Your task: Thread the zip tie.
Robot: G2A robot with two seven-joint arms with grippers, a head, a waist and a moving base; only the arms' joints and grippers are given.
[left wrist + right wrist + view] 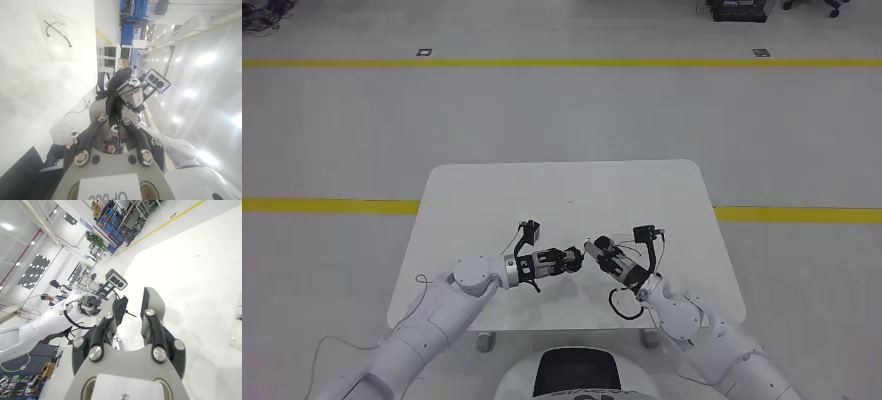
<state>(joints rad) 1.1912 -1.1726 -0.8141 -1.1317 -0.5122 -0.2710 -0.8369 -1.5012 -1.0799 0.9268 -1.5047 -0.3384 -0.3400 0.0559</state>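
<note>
Left gripper point(113, 119) is clamping shut on a thin black zip tie point(119, 79), holding it above the white table point(542, 190), with part of the tie sticking out past the fingertips. Right gripper point(132, 293) is facing it with jaws apart. The tie is sitting between them, close against 1 finger point(110, 313), and the right is gripping nothing yet. The black zip tie point(132, 314) tail is poking out from the left gripper's fingertips into the open gap. The likely step is pinching that tail and drawing it through the head, though the head is too small to make out. It is best done by closing on the tail alone, not the left fingertips, then pulling straight along it while the left is bracing. A clear bag point(56, 37) of spare ties is lying well apart from both jaws.
</note>
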